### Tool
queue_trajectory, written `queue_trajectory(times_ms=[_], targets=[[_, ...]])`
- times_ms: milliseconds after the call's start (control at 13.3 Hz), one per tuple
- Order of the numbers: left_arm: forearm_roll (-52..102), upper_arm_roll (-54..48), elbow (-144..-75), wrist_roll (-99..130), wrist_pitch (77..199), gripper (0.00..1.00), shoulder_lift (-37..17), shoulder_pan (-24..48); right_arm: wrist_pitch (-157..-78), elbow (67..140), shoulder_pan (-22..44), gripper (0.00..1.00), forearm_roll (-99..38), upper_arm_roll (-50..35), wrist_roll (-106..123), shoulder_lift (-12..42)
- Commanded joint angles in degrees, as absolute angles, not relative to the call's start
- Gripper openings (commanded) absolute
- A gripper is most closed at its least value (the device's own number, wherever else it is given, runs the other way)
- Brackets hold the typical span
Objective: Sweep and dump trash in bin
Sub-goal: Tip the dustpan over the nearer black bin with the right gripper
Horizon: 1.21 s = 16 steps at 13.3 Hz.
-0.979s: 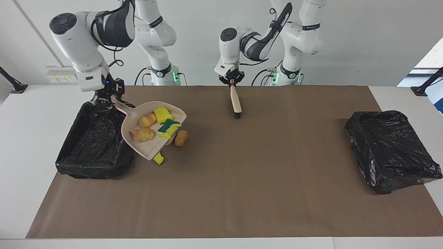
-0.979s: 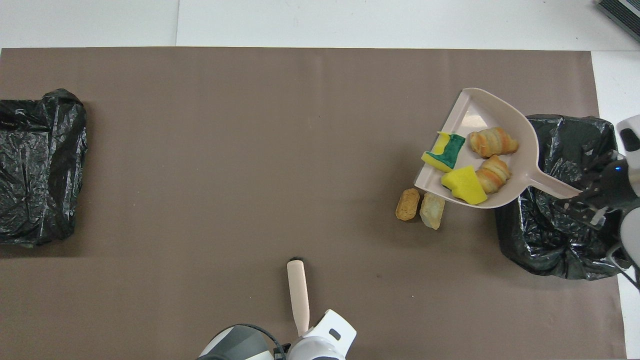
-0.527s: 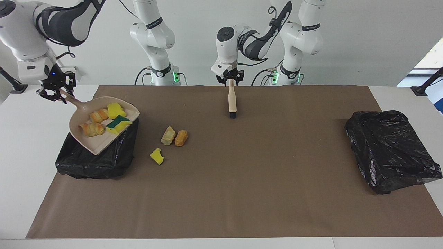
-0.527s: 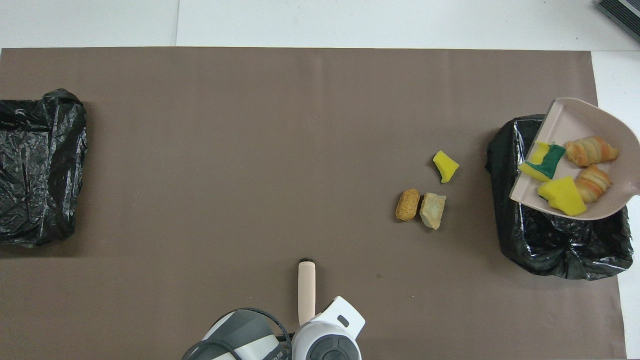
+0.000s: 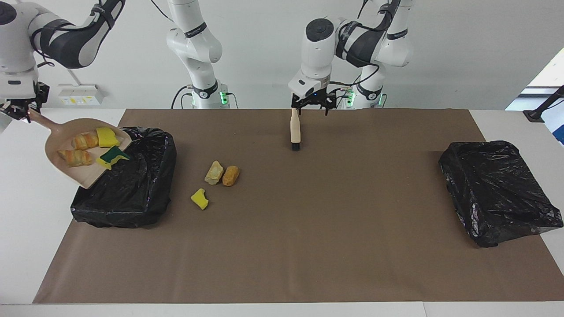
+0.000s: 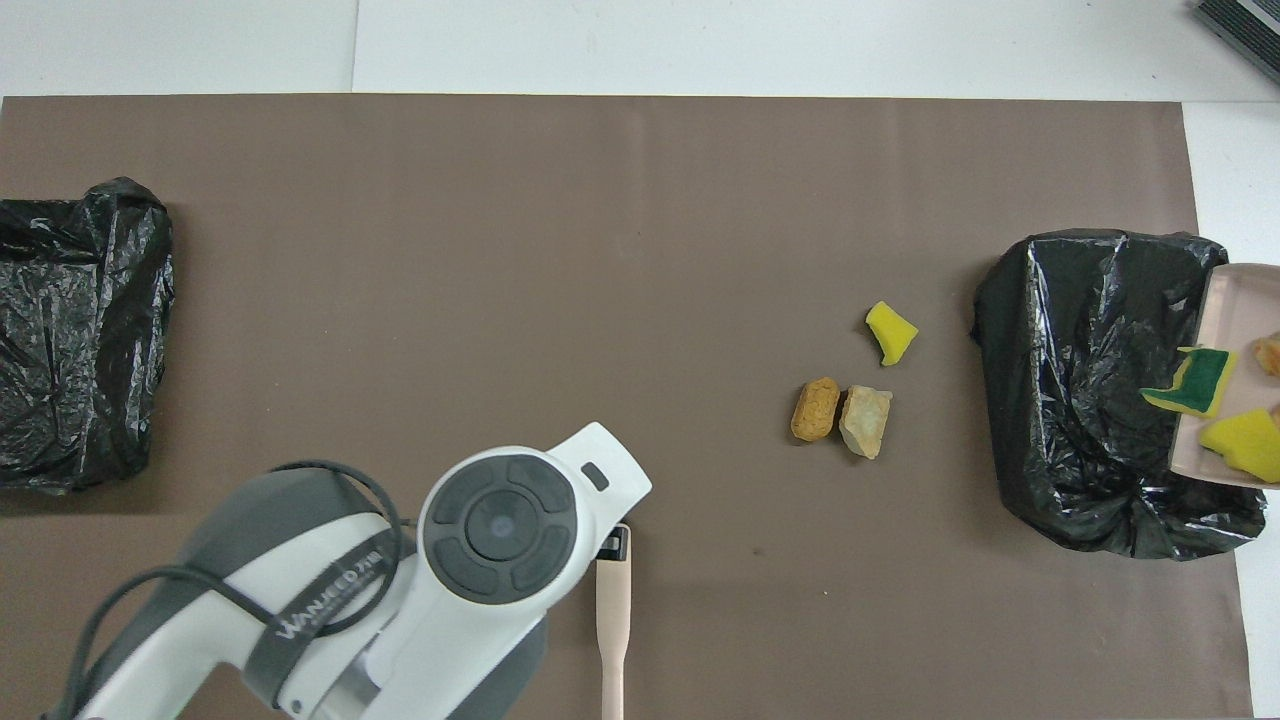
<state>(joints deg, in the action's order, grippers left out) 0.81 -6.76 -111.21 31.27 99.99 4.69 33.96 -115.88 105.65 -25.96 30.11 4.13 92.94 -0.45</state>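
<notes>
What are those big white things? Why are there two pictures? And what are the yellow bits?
The white things are two robot arms, and each one ends in a pincer. One picture looks at them from across the table. The other looks down from above their end.

The right pincer holds a beige dustpan by its handle over the edge of a black-bagged bin. Four scraps of pretend trash are in the dustpan.

Three more scraps lie on the brown mat: a yellow sponge chunk, a pale bready piece and a brown bready piece.

The left pincer hangs open over a brush lying on the mat. A second black bin sits at the left arm's end.
</notes>
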Motion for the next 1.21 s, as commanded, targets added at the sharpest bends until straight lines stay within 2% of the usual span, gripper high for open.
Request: queue_trajectory(times_ms=[0,452,904,1130], targets=[[-1.58,-7.38,-101.55,23.06,92.83,1.0,4.13,27.97,-117.68,107.31,-24.45,0.0,36.45,3.52,94.04,0.0],[-1.5,-7.21,-85.8,5.56,79.56,1.0,3.34,15.22,-118.13,107.58,-20.39,0.0,50.35,3.43,94.57,0.09],[0.52,-6.33,-84.64,-1.75,77.26,1.0,4.13,9.15,-116.72,103.19,-20.57,0.0,47.83,3.08,97.13,-3.07],[1.67,-6.15,-84.73,-2.02,77.34,1.0,4.39,7.82,-114.62,101.61,-21.09,0.0,37.2,3.69,93.79,-5.01]])
